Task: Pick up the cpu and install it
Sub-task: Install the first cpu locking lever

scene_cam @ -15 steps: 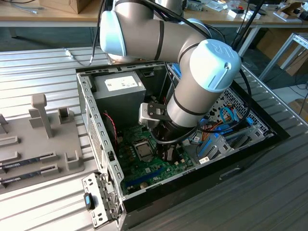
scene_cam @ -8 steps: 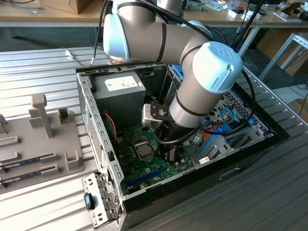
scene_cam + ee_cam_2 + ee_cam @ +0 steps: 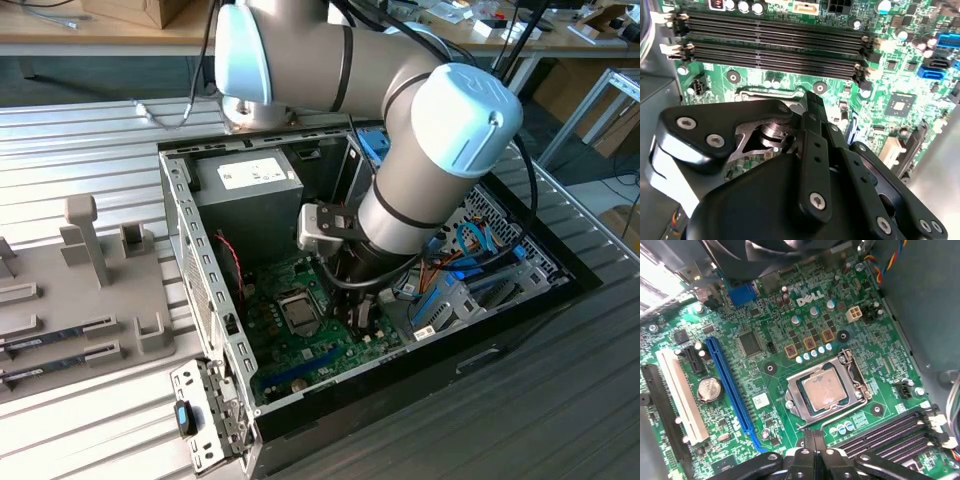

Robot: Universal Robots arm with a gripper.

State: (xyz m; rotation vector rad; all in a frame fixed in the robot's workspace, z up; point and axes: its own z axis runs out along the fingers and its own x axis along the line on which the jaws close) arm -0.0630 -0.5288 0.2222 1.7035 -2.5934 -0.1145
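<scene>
In the exterior view the arm is reaching into the open computer case (image 3: 200, 260), its gripper (image 3: 362, 310) hovering just beside the socket frame (image 3: 298, 312). In the first wrist view the cpu (image 3: 824, 389) is lying flat in that frame, plate upward, square with no long axis, so seating looks done; the frame looks secured already. In the second wrist view the fingers (image 3: 812, 150) are sitting together, holding nothing.

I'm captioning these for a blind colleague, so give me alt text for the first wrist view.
A silvery cpu sits in the square metal socket frame at the middle of a green motherboard. A long blue expansion slot and a white slot run beside it, with dark memory slots near one corner and the hand at the picture's edge.
</scene>
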